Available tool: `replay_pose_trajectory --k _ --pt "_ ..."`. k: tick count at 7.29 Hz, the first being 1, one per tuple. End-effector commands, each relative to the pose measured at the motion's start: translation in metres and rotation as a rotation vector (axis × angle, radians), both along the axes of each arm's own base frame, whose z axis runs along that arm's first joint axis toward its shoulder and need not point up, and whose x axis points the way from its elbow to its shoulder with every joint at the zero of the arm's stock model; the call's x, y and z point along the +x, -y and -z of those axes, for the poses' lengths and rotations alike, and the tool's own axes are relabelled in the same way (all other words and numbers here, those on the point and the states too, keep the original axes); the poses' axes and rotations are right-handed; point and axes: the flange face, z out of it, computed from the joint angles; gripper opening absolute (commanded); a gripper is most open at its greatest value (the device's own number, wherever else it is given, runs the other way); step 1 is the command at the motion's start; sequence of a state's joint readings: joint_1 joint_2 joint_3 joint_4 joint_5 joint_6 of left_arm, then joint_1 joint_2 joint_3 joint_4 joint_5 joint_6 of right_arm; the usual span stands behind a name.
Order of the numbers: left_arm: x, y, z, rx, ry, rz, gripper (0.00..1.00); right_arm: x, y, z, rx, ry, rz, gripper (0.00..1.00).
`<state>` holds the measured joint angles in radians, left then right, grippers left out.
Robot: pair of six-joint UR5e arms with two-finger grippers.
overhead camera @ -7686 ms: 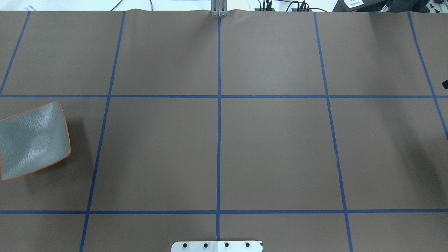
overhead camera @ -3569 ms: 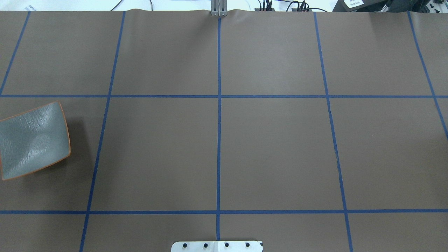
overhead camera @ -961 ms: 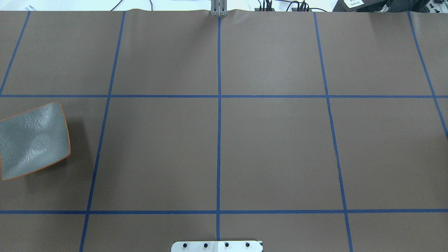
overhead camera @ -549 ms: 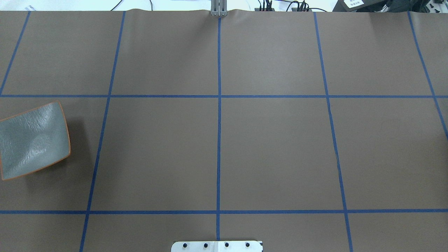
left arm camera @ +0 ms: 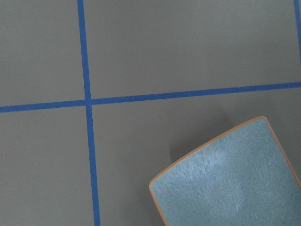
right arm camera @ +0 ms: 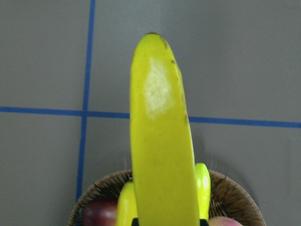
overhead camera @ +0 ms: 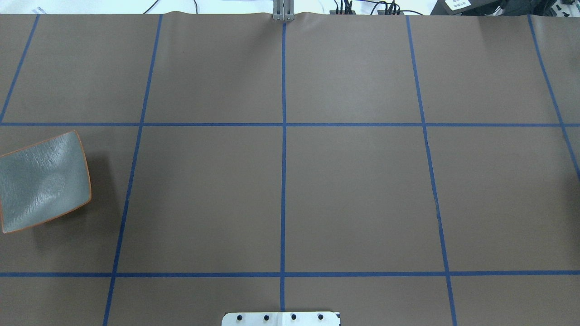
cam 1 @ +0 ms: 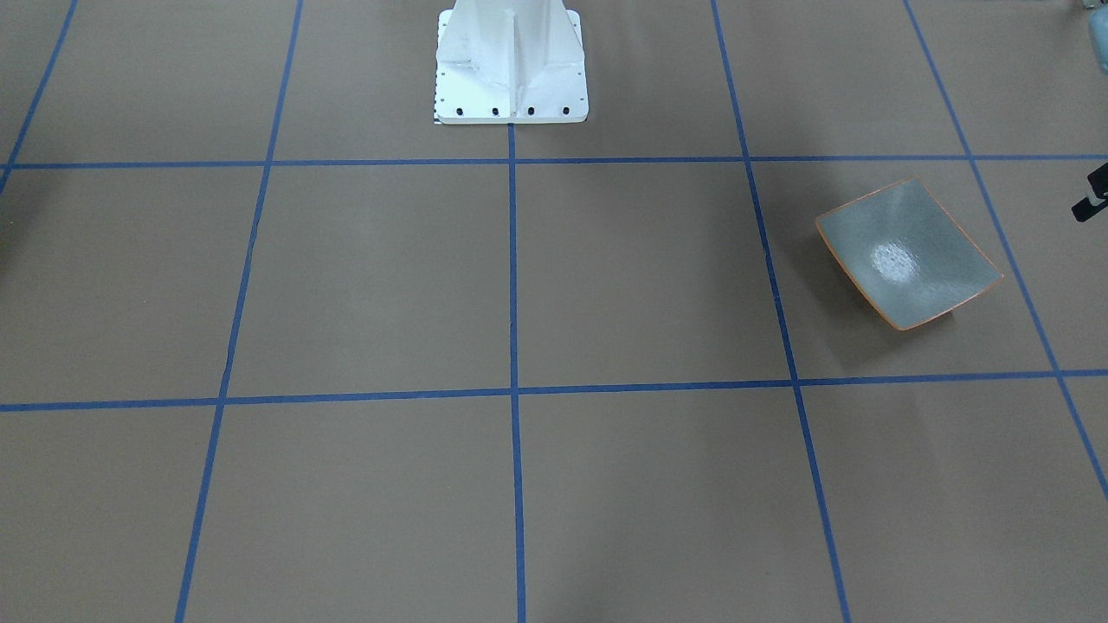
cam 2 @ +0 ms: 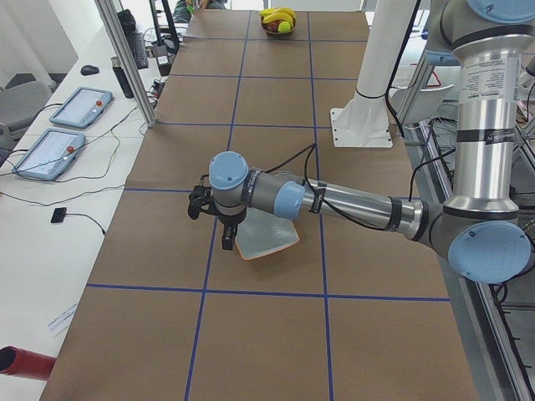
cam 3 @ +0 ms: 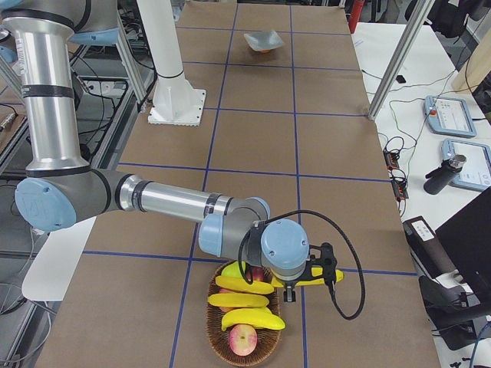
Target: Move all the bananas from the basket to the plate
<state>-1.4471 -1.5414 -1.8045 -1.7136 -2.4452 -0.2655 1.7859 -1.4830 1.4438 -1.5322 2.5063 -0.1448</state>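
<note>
Front view: plate [cam 1: 909, 255] sat bare on the brown table [cam 1: 389, 285], on my left side, 1 grid square out from my white base [cam 1: 511, 65]. Neither claw was clear here.

Overhead: plate [overhead camera: 43, 183] at the far left edge, nothing on it.

Left-end view: my left claw [cam 2: 225, 242] hung over the plate's outer edge; could not tell if it was spread or pressed together. Basket [cam 2: 277, 32] far down at the other end.

Right-end view: my right claw [cam 3: 290, 294] hung above the basket's [cam 3: 222, 345] rim, a banana [cam 3: 326, 277] sticking out sideways from it. 3 bananas [cam 3: 239, 300] and some apples [cam 3: 244, 337] lay in the basket.

Left wrist: plate corner at lower right, tape cross beside it.

Right wrist: right claw pinched the banana, lifted above the basket.
</note>
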Motion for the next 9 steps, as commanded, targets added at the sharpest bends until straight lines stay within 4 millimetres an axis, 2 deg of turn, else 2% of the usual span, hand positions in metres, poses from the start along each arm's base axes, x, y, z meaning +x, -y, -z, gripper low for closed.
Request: replay_pose_trajectory --k 1,2,3,4,5,6,7,8,9 --pt "0.047 0.038 0.048 0.004 -0.06 0.044 1.0 -0.11 0.045 0.076 -0.02 0.089 0.019 0.0" --pt "0.074 0.063 0.087 0.004 -0.09 0.05 1.0 -0.161 0.073 0.115 -0.043 0.114 0.008 0.0" --pt "0.113 0.087 0.134 -0.006 -0.133 0.057 1.0 -0.218 0.103 0.165 -0.109 0.14 -0.004 0.0" --pt "0.171 0.092 0.179 -0.029 -0.191 0.039 1.0 -0.282 0.119 0.221 -0.141 0.165 0.017 0.0" --pt "0.23 0.094 0.224 -0.049 -0.248 0.02 1.0 -0.335 0.124 0.276 -0.185 0.196 0.019 0.0" --pt "0.263 0.102 0.261 -0.062 -0.301 0.02 1.0 -0.381 0.112 0.319 -0.189 0.197 0.01 0.0" --pt "0.294 0.099 0.291 -0.05 -0.339 0.022 1.0 -0.424 0.088 0.356 -0.177 0.197 0.003 0.0" --pt "0.327 0.092 0.315 -0.01 -0.36 0.045 1.0 -0.462 0.065 0.397 -0.17 0.229 0.018 0.0" --pt "0.351 0.088 0.336 0.005 -0.403 0.048 1.0 -0.504 0.043 0.43 -0.14 0.299 0.017 0.0"
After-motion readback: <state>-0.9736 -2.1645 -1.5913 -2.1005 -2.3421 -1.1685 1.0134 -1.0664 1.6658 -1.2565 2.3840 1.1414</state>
